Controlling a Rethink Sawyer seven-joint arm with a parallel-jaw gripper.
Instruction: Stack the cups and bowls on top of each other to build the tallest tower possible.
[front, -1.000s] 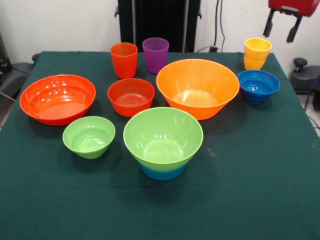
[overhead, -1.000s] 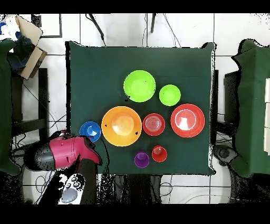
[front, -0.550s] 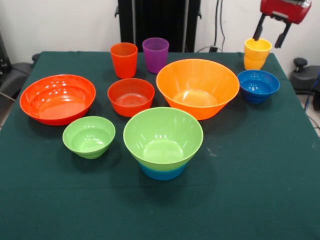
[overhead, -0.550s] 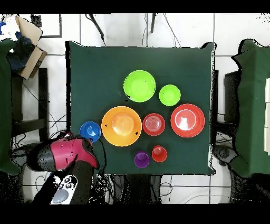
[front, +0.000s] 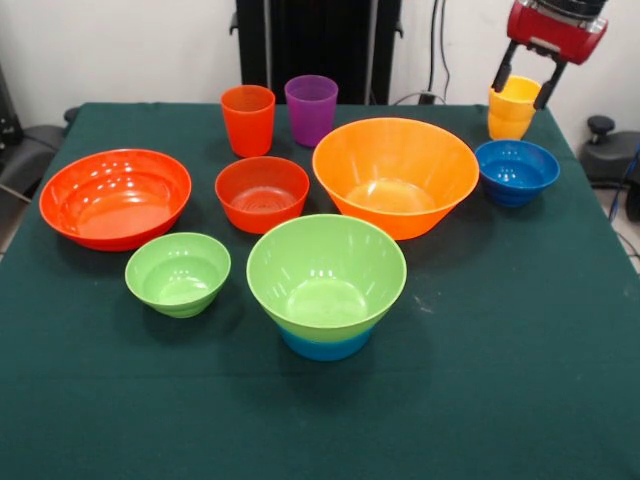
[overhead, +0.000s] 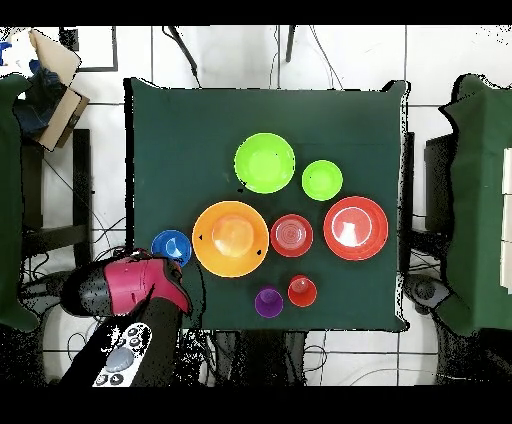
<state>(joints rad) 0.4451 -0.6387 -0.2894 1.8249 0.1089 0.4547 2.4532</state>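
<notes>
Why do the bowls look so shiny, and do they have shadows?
Front view: light from above glints off the glossy large red-orange bowl and yellow-orange bowl, and soft shadows lie beside them on the green cloth. Overhead view: a white glare patch sits inside the same red-orange bowl.

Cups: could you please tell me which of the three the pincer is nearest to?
The yellow cup: the open pincer straddles its rim at the table's back corner, while the orange cup and purple cup stand together far away.

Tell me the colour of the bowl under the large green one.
Light blue bowl, peeking out below the large green bowl; front view shows it best.
</notes>
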